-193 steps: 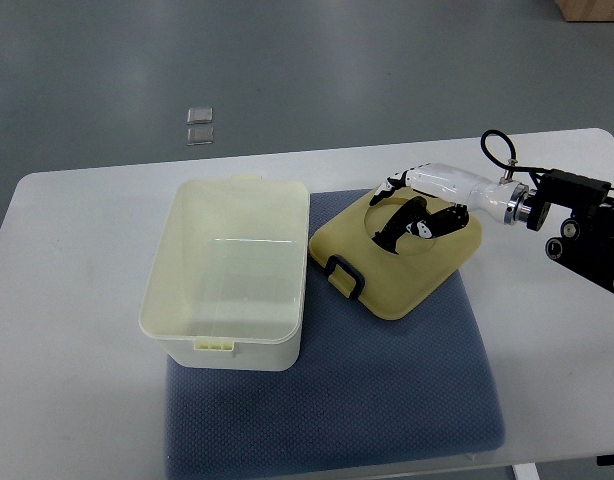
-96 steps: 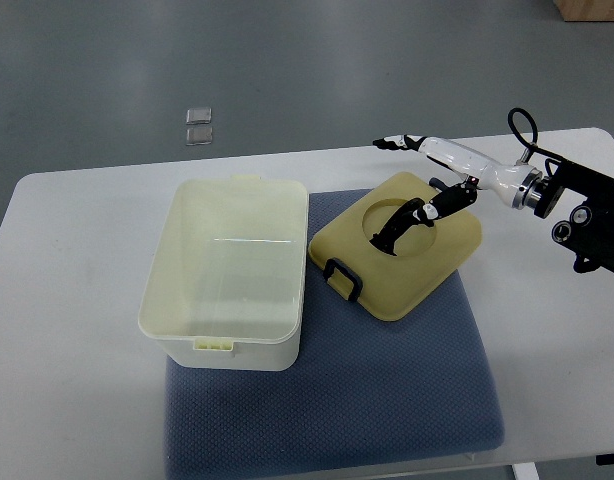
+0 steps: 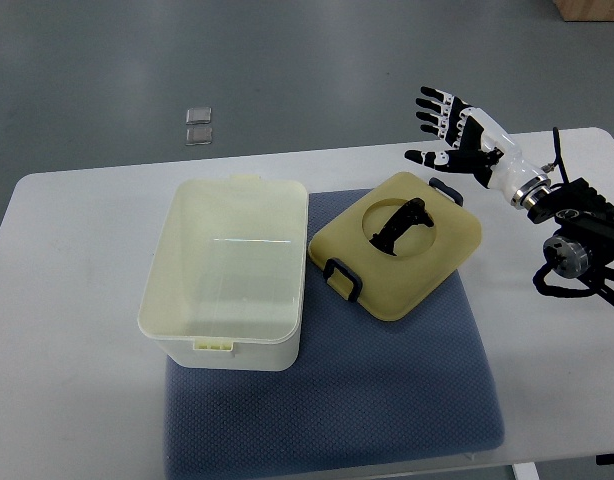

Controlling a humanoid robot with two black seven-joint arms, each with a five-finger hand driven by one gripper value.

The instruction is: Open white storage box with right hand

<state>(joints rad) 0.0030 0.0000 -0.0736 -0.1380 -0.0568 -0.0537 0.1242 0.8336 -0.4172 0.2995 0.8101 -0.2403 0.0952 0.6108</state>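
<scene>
The white storage box [image 3: 229, 275] stands open on the left part of a blue mat [image 3: 387, 390], its inside empty. Its yellowish lid [image 3: 432, 262] lies flat on the mat to the right of the box, with a black handle [image 3: 399, 227] in a round recess and black clips at two edges. My right hand [image 3: 449, 135] hovers above and beyond the lid's far right corner, fingers spread, holding nothing. Its arm comes in from the right edge. The left arm is out of view.
The mat lies on a white table [image 3: 77, 300]. Two small clear squares [image 3: 199, 125] lie on the grey floor beyond the table's far edge. A brown box corner [image 3: 592, 8] shows at the top right.
My right hand has let go of the lid's handle, risen and pulled back to the right, and its fingers have spread. The lid stays flat on the mat.
</scene>
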